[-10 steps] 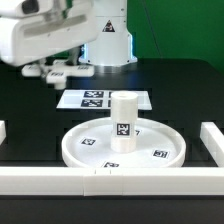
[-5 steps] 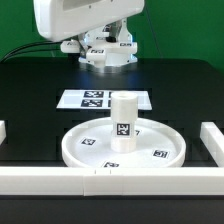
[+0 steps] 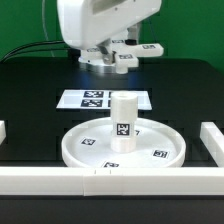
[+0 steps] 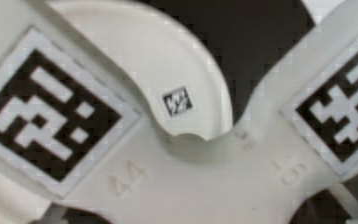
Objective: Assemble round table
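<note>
cross-shaped foot (image 3: 146, 47), held by gripper (image 3: 124, 53), moved to exterior view's right.

The exterior view sits low at the near edge of the worktop (image 3: 30, 120). It faces across the worktop toward the arm (image 3: 105, 20) at the far end, with the disc (image 3: 66, 150) near and centred. The wrist view looks from very close range onto the foot (image 4: 194, 130), which fills most of it. The views appear to share only the disc and that foot, which shows small and far off in the exterior view.
</note>
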### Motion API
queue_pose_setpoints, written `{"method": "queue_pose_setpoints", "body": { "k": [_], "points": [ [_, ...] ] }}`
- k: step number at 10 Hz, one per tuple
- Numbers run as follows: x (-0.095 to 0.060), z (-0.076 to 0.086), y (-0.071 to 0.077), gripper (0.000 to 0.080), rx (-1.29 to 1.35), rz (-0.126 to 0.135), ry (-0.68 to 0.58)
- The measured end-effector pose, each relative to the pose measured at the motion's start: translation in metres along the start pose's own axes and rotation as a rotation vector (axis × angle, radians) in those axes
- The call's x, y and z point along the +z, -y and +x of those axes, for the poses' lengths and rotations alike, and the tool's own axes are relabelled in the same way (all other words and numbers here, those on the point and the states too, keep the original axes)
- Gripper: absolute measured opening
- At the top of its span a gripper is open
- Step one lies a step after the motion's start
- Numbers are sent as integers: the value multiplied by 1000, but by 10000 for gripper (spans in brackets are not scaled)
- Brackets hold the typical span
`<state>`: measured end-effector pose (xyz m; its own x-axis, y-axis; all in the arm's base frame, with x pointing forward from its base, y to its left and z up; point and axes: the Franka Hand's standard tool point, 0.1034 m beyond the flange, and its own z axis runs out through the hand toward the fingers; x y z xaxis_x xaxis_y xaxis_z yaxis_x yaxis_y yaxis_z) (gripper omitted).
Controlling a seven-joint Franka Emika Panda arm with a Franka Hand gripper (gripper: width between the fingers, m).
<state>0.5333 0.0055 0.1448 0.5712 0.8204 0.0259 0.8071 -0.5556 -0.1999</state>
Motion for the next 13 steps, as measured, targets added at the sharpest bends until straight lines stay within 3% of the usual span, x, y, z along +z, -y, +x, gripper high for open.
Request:
{"method": "queue_pose_setpoints", "body": {
  "k": [4,7,10,11,12,13],
  "points": [
    [2,-2,-2,452,-12,-1,-1],
    [2,7,-22,452,-128,-17,-29],
    [4,8,-24,452,-130,-17,-26],
    [4,7,-27,452,-173,-30,-36],
    [4,3,-35,452,-240,-63,-64],
    [4,0,-39,452,-259,-69,-65]
  ]
}}
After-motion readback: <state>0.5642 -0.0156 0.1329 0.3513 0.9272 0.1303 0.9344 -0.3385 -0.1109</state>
